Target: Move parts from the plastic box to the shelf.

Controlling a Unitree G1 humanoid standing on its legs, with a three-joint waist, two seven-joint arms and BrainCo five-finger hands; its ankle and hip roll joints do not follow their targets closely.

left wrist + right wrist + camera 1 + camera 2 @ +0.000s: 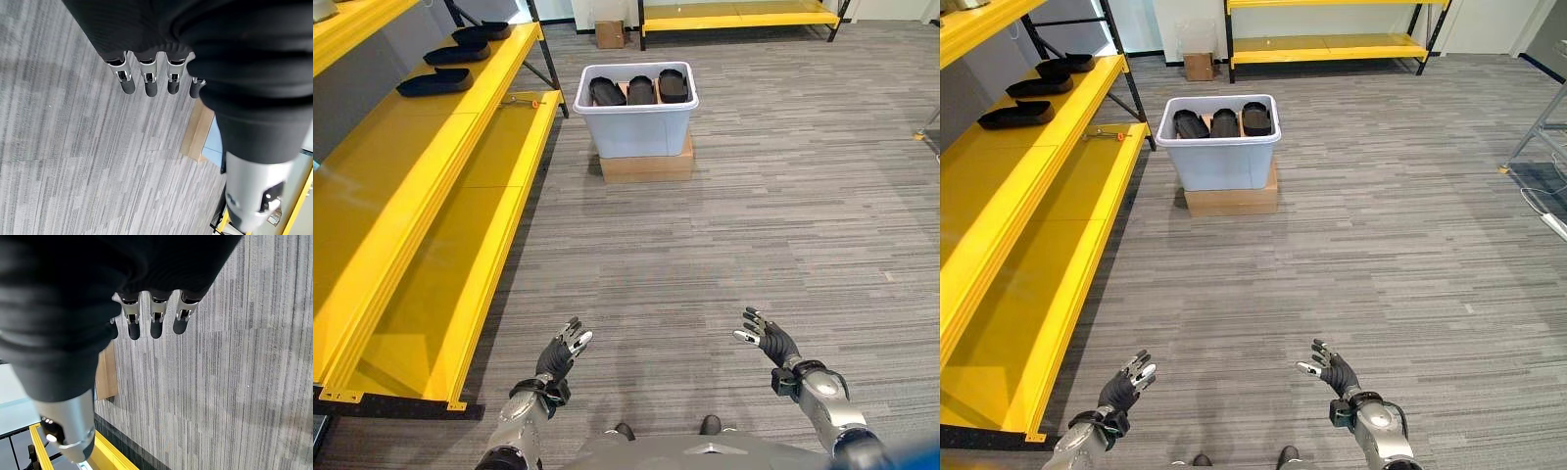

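A white plastic box [636,127] stands on a flat cardboard carton [646,166] on the carpet ahead, holding three black parts [640,90] side by side. Three more black parts [435,83] lie on the upper yellow shelf [382,176] at the left. My left hand [560,354] and right hand [766,340] hover high over the carpet, far short of the box, both open with relaxed fingers and holding nothing. The left hand's fingers [146,81] and the right hand's fingers [155,318] show straight above bare carpet.
The yellow shelf runs along the left side with a lower shelf board [480,255] near the floor. A second yellow rack [734,18] and a small cardboard box [609,34] stand at the far wall. Grey carpet lies between me and the plastic box.
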